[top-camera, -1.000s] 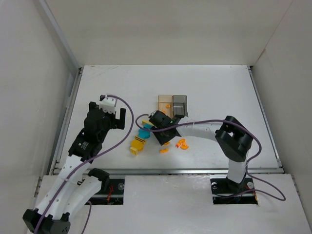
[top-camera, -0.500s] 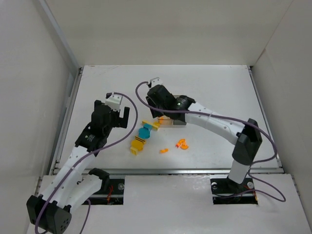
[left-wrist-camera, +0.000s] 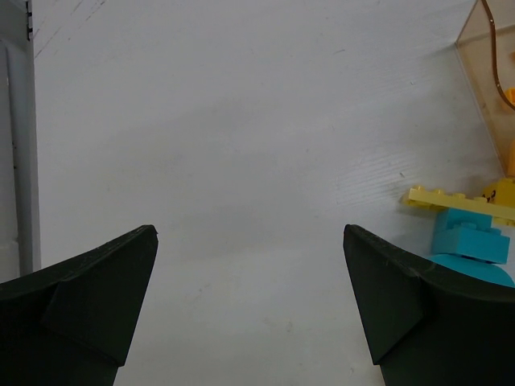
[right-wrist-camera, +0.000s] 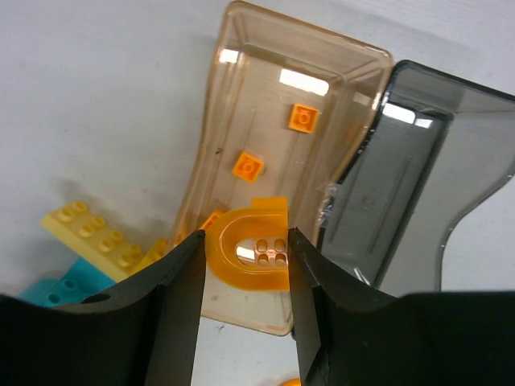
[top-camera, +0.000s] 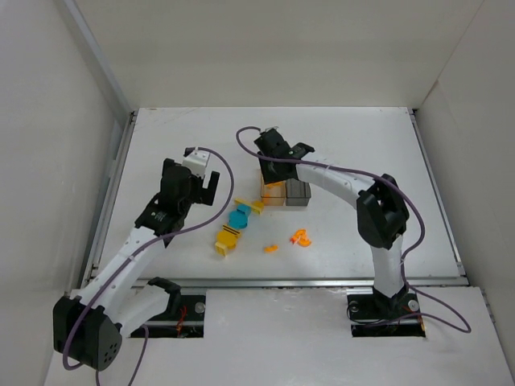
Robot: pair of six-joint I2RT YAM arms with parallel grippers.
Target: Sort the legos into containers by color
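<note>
My right gripper [right-wrist-camera: 245,249] is shut on an orange arch lego [right-wrist-camera: 249,245] and holds it over the amber box [right-wrist-camera: 273,121], which has small orange pieces inside. The smoky grey box [right-wrist-camera: 426,185] adjoins it on the right. In the top view the right gripper [top-camera: 278,157] hovers above the amber box [top-camera: 273,193] and the grey box [top-camera: 298,193]. My left gripper [left-wrist-camera: 249,265] is open and empty over bare table; in the top view the left gripper [top-camera: 205,186] is left of the pile. Yellow and teal legos [top-camera: 238,217] lie there, also in the left wrist view [left-wrist-camera: 471,229]. Orange pieces [top-camera: 299,237] lie nearer.
A striped yellow lego [top-camera: 226,239] lies at the front of the pile, with a small orange piece [top-camera: 270,248] to its right. White walls enclose the table; a metal rail [top-camera: 273,281] runs along the near edge.
My right arm has swung from the orange pieces near the front up and back, carrying the orange arch to above the amber box. My left gripper has shifted slightly right and farther away.
</note>
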